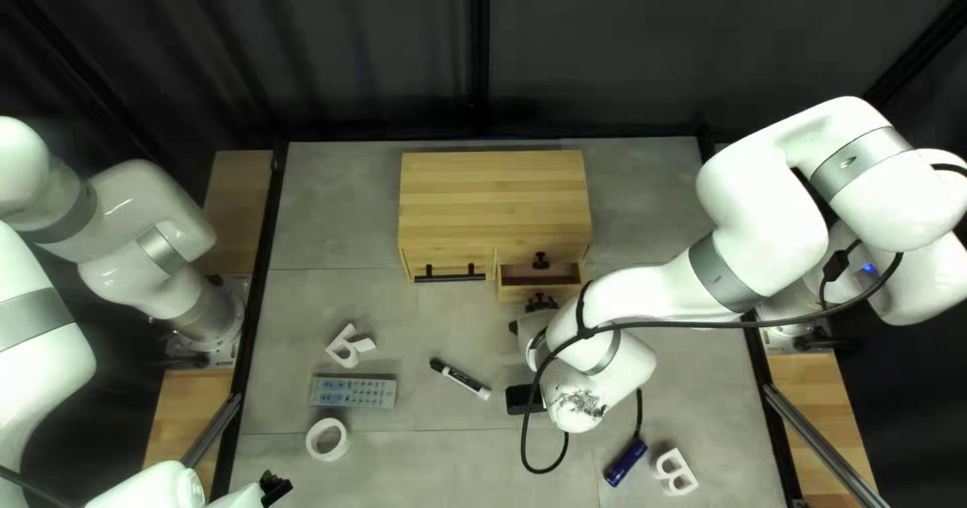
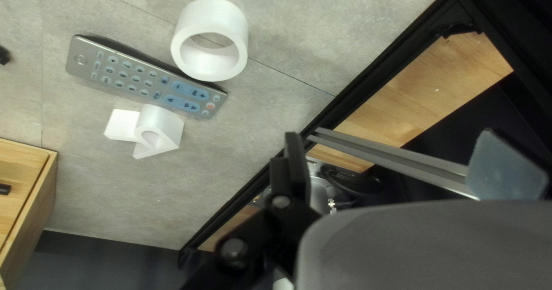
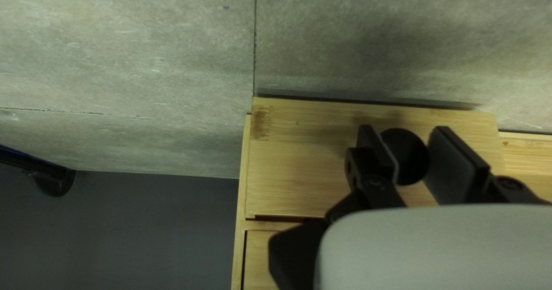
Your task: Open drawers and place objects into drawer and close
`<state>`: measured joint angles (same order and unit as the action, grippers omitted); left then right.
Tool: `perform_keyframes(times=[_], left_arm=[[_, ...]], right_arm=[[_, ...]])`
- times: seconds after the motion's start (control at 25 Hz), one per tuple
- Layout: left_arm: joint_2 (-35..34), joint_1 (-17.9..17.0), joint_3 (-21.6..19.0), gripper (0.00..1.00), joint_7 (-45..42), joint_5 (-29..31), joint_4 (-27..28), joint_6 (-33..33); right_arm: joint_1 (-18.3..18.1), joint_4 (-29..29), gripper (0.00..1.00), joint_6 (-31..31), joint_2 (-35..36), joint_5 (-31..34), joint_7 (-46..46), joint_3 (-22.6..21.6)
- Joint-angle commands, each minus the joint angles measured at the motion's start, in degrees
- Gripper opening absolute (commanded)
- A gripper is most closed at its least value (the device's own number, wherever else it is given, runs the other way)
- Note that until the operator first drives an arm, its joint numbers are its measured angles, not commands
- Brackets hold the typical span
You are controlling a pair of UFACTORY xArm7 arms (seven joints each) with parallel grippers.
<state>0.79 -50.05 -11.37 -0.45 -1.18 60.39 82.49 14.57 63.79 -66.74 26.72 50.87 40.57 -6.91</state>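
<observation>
The right-hand drawer (image 1: 515, 294) juts from the cabinet (image 1: 494, 196) toward the table's near edge, its front's long axis crosswise – my right gripper (image 1: 540, 305) is closed on its knob (image 3: 407, 156). My left gripper (image 1: 274, 488) gapes wide, holding nothing. Only the top left view shows inside the drawer.

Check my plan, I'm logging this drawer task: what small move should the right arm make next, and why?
Probably ease the drawer slightly further out with the right gripper. That gripper is right at the knob, only a narrow strip of the drawer's inside shows, and the remote and marker lie outside, so more opening would likely help.
</observation>
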Motion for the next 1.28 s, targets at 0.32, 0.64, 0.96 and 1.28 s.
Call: perform_keyframes(times=[0.32, 0.64, 0.96, 1.28], left_arm=[[0.0, 0.0, 0.0, 1.0, 0.0, 0.0, 0.0, 0.0], [0.0, 0.0, 0.0, 1.0, 0.0, 0.0, 0.0, 0.0], [0.0, 0.0, 0.0, 1.0, 0.0, 0.0, 0.0, 0.0], [0.0, 0.0, 0.0, 1.0, 0.0, 0.0, 0.0, 0.0]], right_arm=[[0.58, 0.76, 0.02, -0.91, 0.46, -0.01, 0.15, -0.22], [1.11, 1.63, 0.02, -1.76, 0.87, -0.11, 0.31, -0.45], [1.62, 2.31, 0.02, -2.31, 1.41, -0.28, 0.22, -0.71], [2.28, 3.49, 0.02, -3.13, 1.44, -0.87, 0.22, -1.22]])
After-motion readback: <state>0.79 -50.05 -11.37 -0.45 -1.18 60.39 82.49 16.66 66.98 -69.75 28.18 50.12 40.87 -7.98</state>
